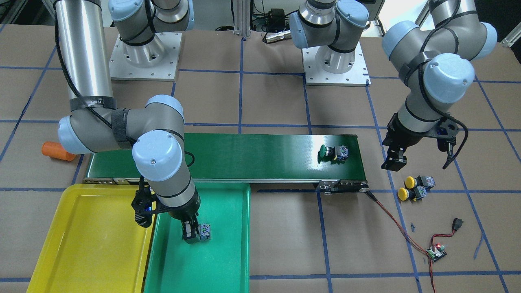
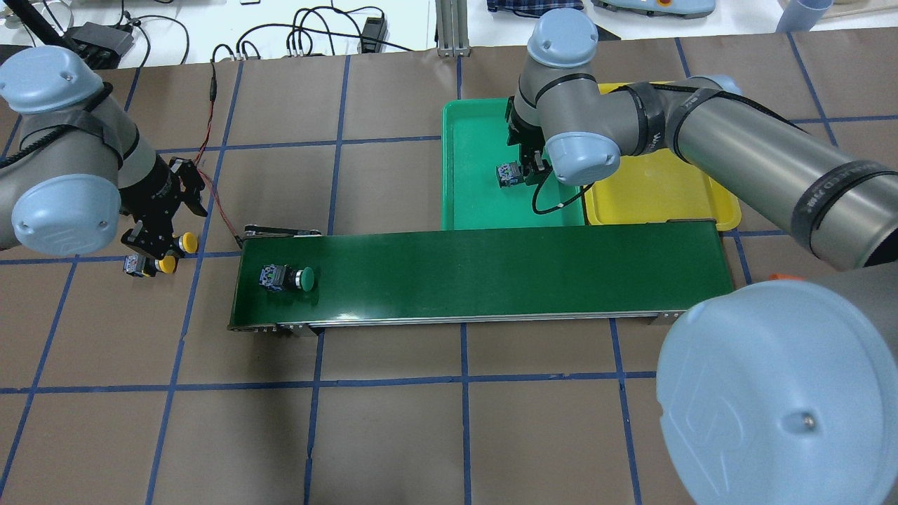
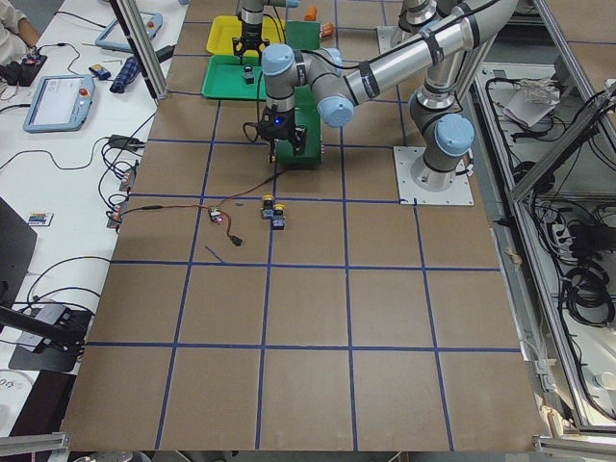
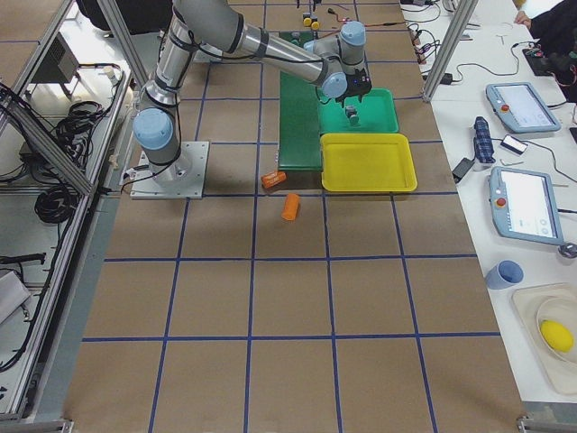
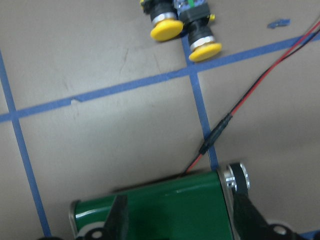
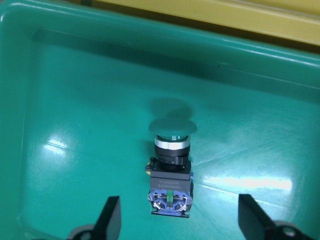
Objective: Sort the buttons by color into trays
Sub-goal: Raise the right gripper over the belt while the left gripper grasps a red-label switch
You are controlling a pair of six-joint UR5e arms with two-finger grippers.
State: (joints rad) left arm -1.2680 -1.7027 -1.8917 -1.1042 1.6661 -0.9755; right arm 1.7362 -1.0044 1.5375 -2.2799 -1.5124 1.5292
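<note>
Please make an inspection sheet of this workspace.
Surface: brown paper-covered table with blue tape grid.
Job's things: one green-capped push-button in the green plastic tray; second green-capped push-button on the dark-green conveyor belt; two yellow-capped push-buttons on the table; yellow plastic tray holds none.
Clutter: two orange cylinders on the table.
Grippers: left gripper open beside the belt end; right gripper open around the tray's button, not touching.
Cables: red-black wires from belt to small circuit board.
Surroundings: teach pendants on a side bench.
</note>
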